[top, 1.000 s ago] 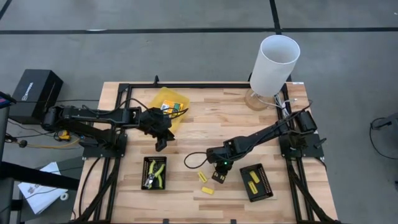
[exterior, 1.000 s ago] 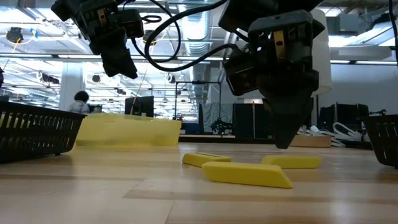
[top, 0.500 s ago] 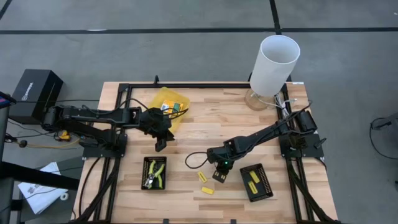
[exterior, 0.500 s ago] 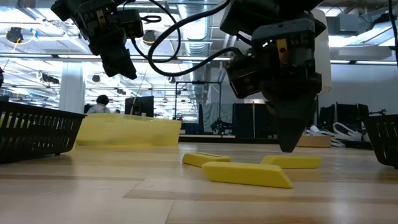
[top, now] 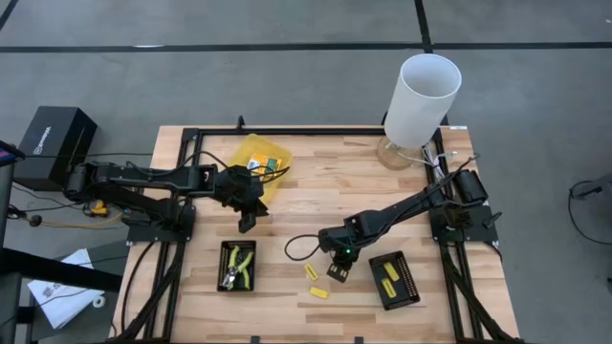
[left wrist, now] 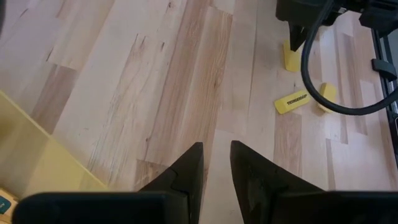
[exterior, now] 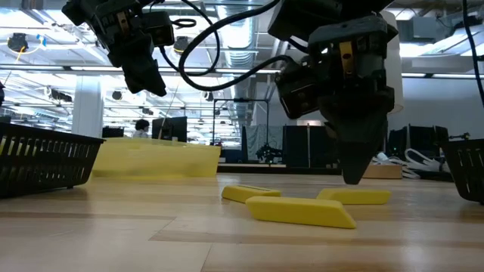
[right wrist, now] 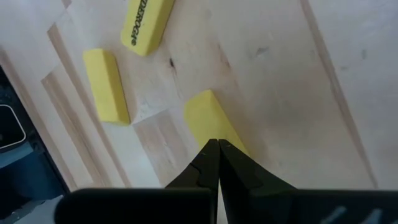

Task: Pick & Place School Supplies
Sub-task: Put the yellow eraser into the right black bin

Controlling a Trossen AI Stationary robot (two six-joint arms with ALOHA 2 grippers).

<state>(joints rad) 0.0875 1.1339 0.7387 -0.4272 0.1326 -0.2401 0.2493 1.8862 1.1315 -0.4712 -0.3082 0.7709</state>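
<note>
**Right end effector over yellow stubs**

Right end effector (right wrist: 217,144) pinched fully together, tips poised directly above one yellow stub (right wrist: 214,121) on the tabletop (top: 316,196); two more stubs (right wrist: 107,85) just beside. Left end effector (left wrist: 216,163) narrowly parted, empty, well apart, near yellow container (top: 251,153).

White cylinder (top: 422,98) (upright) well apart from yellow container (top: 256,158).

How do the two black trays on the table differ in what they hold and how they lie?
The left black tray holds a plier-like tool with yellow-green handles; the right black tray holds two yellow pieces. The left tray lies square to the table's edges, while the right tray lies turned at an angle. Both are black, rectangular and near the table's front edge.
</note>
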